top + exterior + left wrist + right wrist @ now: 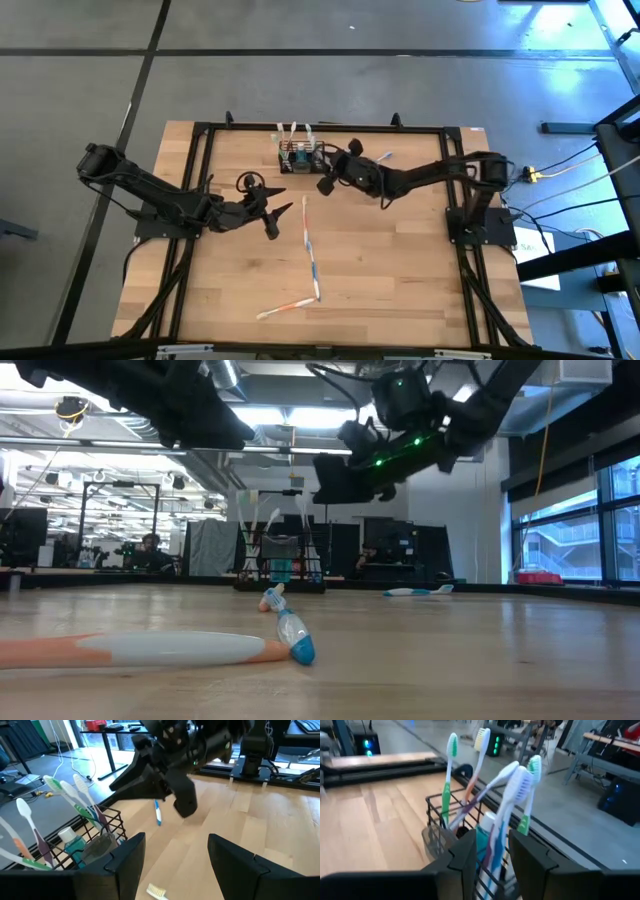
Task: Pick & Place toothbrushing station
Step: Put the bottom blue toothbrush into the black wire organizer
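Note:
The toothbrushing station (298,157) is a small black wire basket (434,815) standing on its bottom near the middle of the table's far edge. Several toothbrushes (451,775) and a teal tube (75,845) stand upright in it. My right gripper (323,184) hovers just right of and nearer than the basket, raised off the table (336,480). Its fingers stand apart (492,860) with nothing between them; a blue-white brush in the basket shows through the gap. My left gripper (280,213) waits open left of centre, above the table (175,870).
Loose toothbrushes lie on the table: a blue-white one (311,245) at the centre, an orange-white one (287,307) toward the near edge, and another (381,157) right of the basket. A black frame rail (400,127) runs along the far edge behind the basket.

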Available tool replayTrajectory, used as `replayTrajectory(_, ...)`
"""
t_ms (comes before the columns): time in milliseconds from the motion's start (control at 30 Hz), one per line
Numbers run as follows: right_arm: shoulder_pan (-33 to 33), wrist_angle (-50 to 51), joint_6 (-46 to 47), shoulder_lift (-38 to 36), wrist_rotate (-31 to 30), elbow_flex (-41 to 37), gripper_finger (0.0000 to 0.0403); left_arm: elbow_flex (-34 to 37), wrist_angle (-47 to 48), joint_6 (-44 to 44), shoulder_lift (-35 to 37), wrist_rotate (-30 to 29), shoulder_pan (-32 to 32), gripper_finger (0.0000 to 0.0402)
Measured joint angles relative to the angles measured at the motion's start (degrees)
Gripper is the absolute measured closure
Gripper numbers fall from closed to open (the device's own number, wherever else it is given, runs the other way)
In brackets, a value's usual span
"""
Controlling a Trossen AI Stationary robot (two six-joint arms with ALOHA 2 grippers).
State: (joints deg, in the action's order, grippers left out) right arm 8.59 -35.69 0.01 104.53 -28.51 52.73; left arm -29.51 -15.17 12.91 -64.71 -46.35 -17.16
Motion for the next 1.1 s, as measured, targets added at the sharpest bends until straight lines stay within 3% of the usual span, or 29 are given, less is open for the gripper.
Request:
replayTrajectory(333,-1.65,26.03,1.19,-12.91,0.94,0.00,0.0285,0.01,0.43,0.04,0.00,0.01,0.00,0.0190)
replayTrajectory(500,-1.82,40.04,6.06,-18.18,1.14,0.05,0.0285,0.01,0.52,0.04,0.00,0.73,0.00,0.0190)
replayTrajectory(667,-2.22,50.49,13.69,-20.80,6.68,0.04,0.0285,0.01,0.75,0.04,0.00,4.06,0.00,0.0190)
replayTrajectory(933,-5.00,52.93,27.73,-20.94,22.51,0.04,0.0285,-0.01,3.57,3.18,0.02,5.49,-0.01,0.0190)
replayTrajectory(1100,-8.22,51.89,32.42,-20.89,25.11,0.04,0.0285,-0.01,9.41,9.10,0.00,11.63,0.01,0.0190)
